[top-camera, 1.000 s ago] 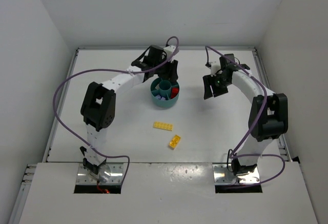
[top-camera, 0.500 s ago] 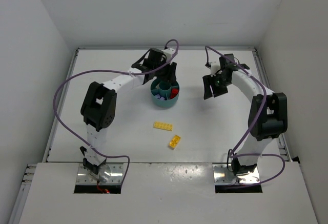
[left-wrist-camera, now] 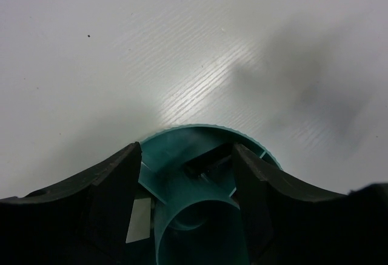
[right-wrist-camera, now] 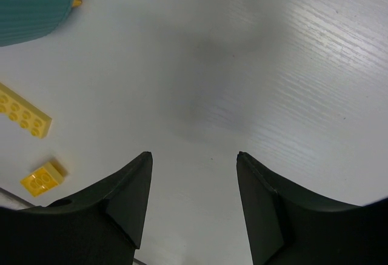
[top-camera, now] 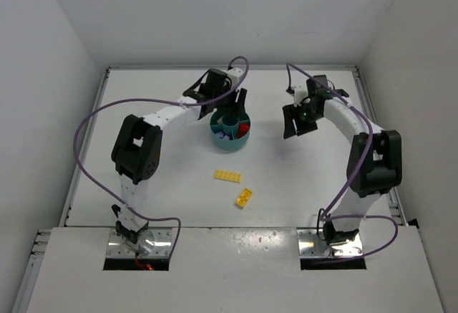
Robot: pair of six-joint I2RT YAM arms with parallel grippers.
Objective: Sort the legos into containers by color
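The left tool (top-camera: pixel 240 105) was held released over the dish (top-camera: pixel 230 143), the right tool (top-camera: pixel 293 123) released beside it, and two yellow bricks (top-camera: pixel 227 176) were seen near it.

From above we see a white desk (top-camera: pixel 172 184) enclosed on three sides by plain white walls: the back wall (top-camera: pixel 229 19), the left wall (top-camera: pixel 43 98) and the right wall (top-camera: pixel 422 76). A lightly scuffed white front panel (top-camera: pixel 236 270) spans its near edge. Up close, we note fine ribbing and soft shadows on the desk.
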